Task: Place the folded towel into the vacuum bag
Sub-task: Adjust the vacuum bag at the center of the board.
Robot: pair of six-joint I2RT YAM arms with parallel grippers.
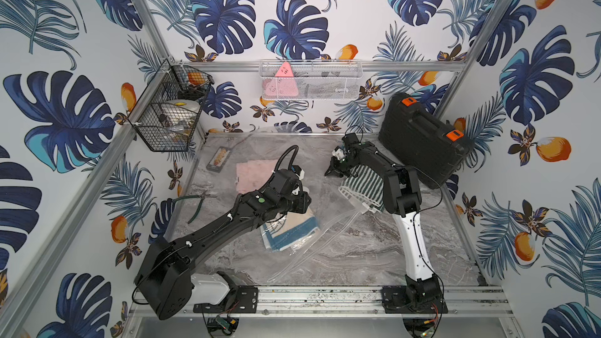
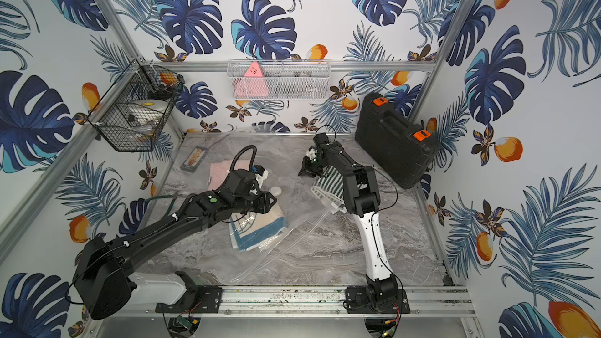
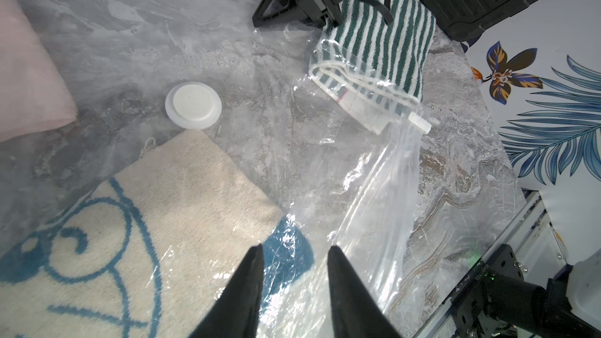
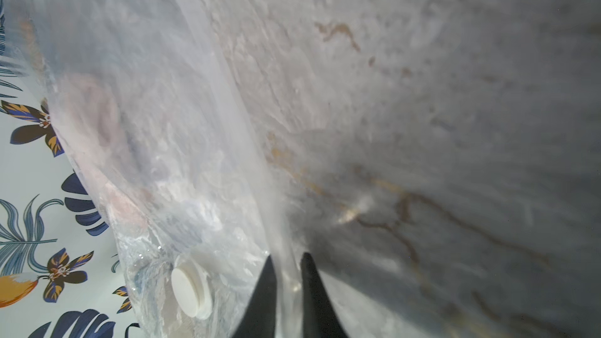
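Right wrist view first: we see the right gripper (image 4: 287, 263) with its dark fingers pinched together on a fold of the vacuum bag (image 4: 182, 144), clear film running between the tips; the round white valve disc (image 4: 190, 291) sits just beside them. In the left wrist view, the left gripper (image 3: 294, 251) stands partly parted above the bag film that covers the beige and blue towel (image 3: 156, 222); we cannot tell whether the tips touch the film, and nothing is clamped between them. That towel lies inside the bag near the valve disc (image 3: 193, 105), and a pink towel (image 3: 29, 69) lies further in under the same film. The green striped towel (image 3: 383, 40) rests at the bag's mouth, part under plastic, with the white slider clip (image 3: 419, 121) just beside it. In both top views the bag (image 1: 305, 248) spreads over the marble table (image 1: 374, 255), and a black case (image 1: 419, 138) leans in the far corner
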